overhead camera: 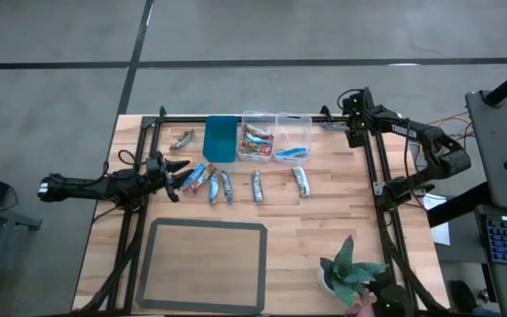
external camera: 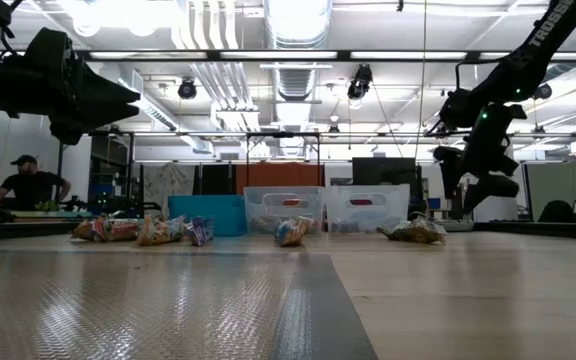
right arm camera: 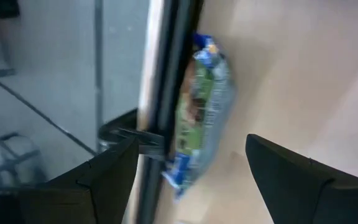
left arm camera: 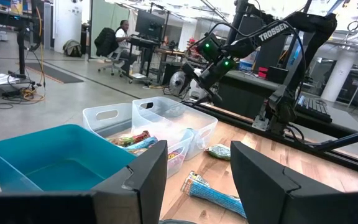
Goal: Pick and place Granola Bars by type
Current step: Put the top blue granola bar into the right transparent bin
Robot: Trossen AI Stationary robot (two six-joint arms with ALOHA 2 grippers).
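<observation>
Several wrapped granola bars lie flat in a loose row [overhead camera: 226,187] on the wooden table, with one more [overhead camera: 181,138] left of the bins. Reddish bars [overhead camera: 255,139] fill the middle clear bin and a blue one lies in the right clear bin. My left gripper [overhead camera: 176,173] hovers open at the row's left end, above the table [external camera: 108,100]; a blue bar [left arm camera: 213,194] shows beyond its fingers. My right gripper [overhead camera: 352,130] is open at the far right corner, over a greenish-silver bar [right arm camera: 204,106] lying against the black frame rail [right arm camera: 166,93].
A teal bin [overhead camera: 220,138] and two clear bins [overhead camera: 275,123] stand side by side at the far edge. A see-through mat with a dark border [overhead camera: 205,264] covers the near left. A potted plant [overhead camera: 350,271] stands near the right front corner. Black frame rails [overhead camera: 372,176] border the table.
</observation>
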